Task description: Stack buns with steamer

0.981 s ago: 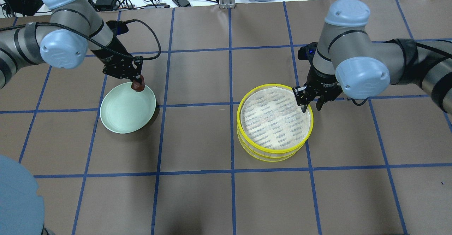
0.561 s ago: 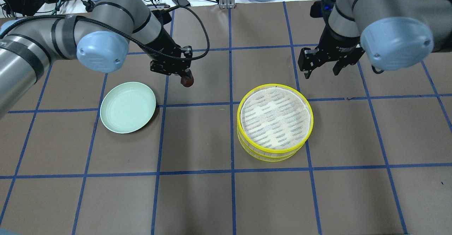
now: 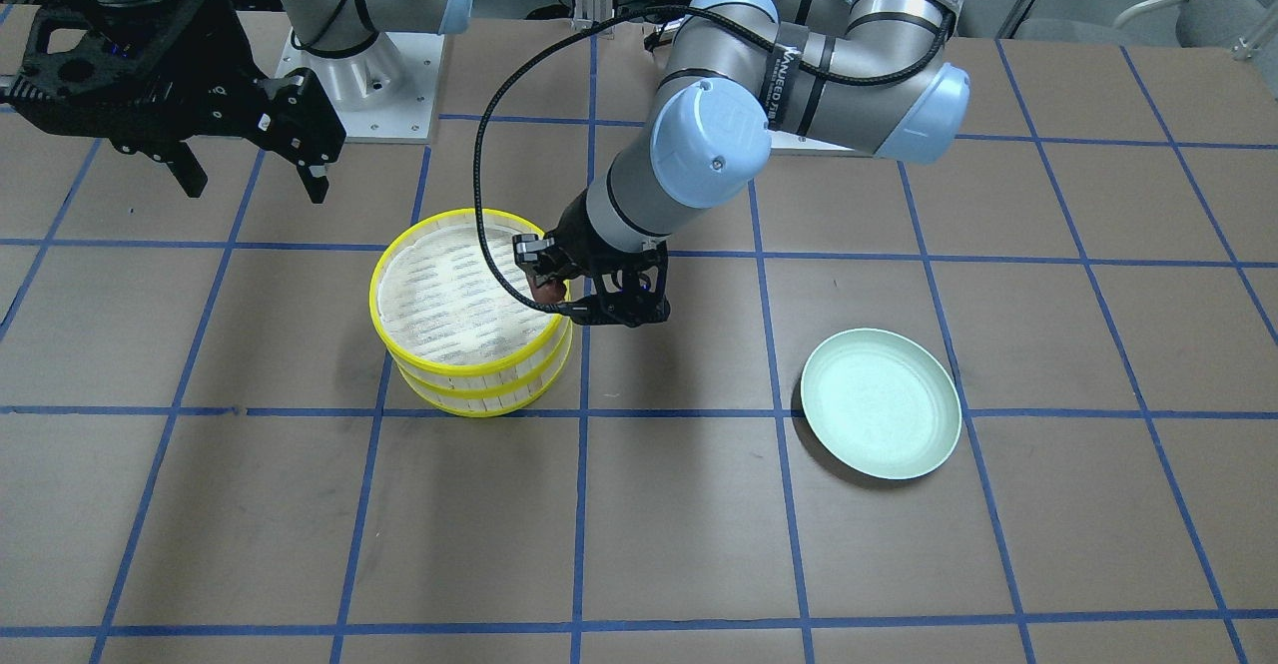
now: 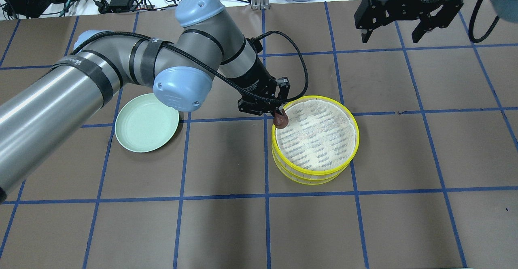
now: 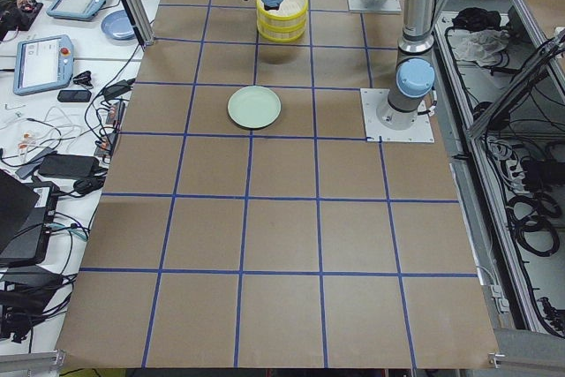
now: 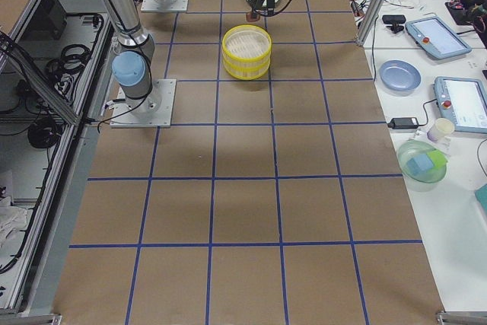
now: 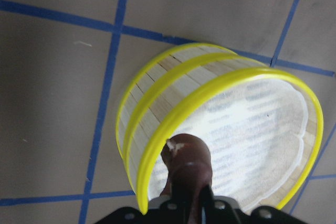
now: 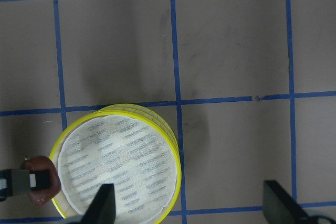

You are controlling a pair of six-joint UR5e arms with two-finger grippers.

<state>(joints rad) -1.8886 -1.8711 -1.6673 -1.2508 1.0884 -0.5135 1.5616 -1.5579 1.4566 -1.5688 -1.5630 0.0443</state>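
Over the steamer (image 4: pixel 353 147) rim, left pincer (image 4: pixel 279 116) grips brown bun (image 4: pixel 281 120).

Silver arms (image 4: pixel 48 99), blue caps (image 4: pixel 182 87), black hands (image 3: pixel 258 190), perhaps lettered.

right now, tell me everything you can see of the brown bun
The brown bun is a small oval lump, dark reddish-brown, smooth and slightly glossy, with a pale scuff near its tip in the left wrist view. The left gripper is shut on its upper part, so it hangs tip-down over the rim of the yellow two-tier steamer, on the robot's left side. Whether it touches the rim cannot be told.
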